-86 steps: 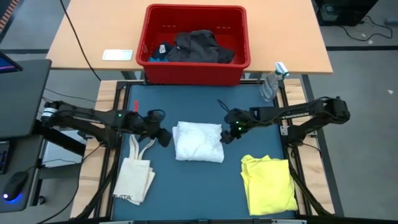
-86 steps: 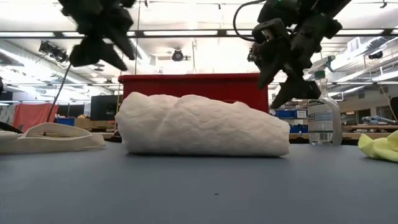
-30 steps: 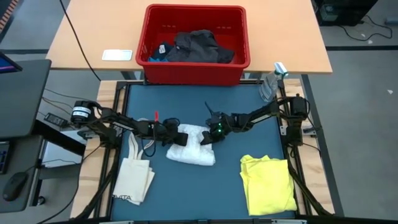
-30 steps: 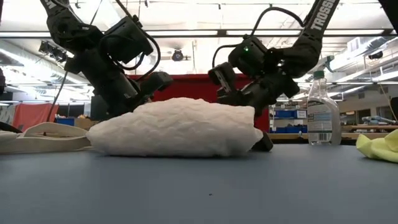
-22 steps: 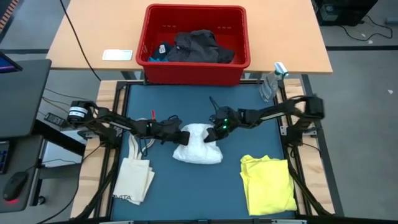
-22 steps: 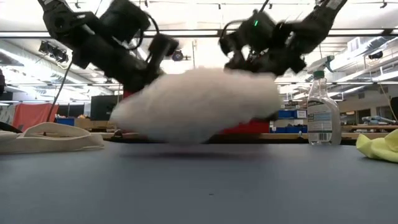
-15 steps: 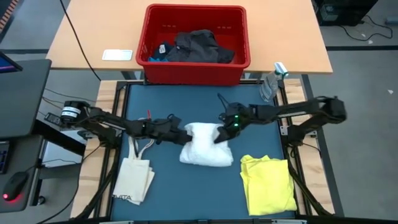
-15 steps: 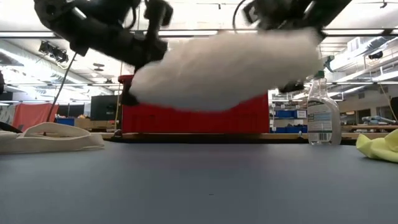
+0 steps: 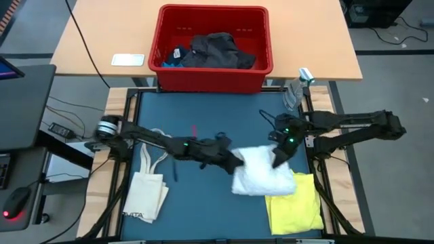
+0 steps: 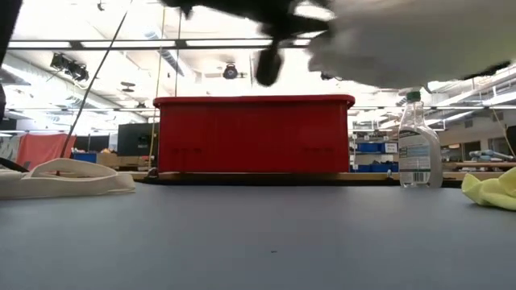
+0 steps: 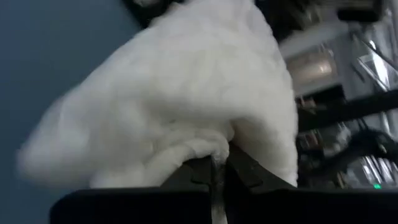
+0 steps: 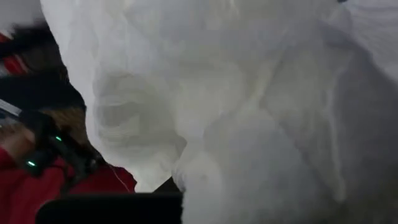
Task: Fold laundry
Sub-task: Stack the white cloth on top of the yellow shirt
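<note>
The folded white garment [image 9: 263,171] hangs in the air between the two grippers, carried clear of the blue table [image 9: 203,122]. The left gripper [image 9: 237,163] has its fingers pressed together on the garment's left edge; in the left wrist view a rolled fold of the white cloth [image 11: 186,112] sits pinched right at the fingertips [image 11: 214,171], and the rest of the bundle billows away in front of them. The right gripper [image 9: 278,154] meets the garment's far right corner, and its fingers are nearly together on the cloth there; the right wrist view is filled with the white fabric [image 12: 236,106] pressed close against that arm's own fingers, so the exact pinch point is hidden. From the low view the garment [image 10: 403,40] is a blurred white mass high above the table surface, with the dark left gripper [image 10: 270,48] just beside its left end.

Directly under the right half of the carried garment, and below the right gripper, lies the yellow garment [image 9: 295,207], flat on the table; the white bundle overlaps its upper edge as seen from above. Well apart from both grippers, beyond the table's far edge, dark garments [image 9: 217,51] sit in the red bin [image 9: 169,74]. The cream tote bag [image 9: 146,193] lies near the left arm's forearm, on the side away from the white garment. A spray bottle [image 9: 295,91] stands behind the right arm.
</note>
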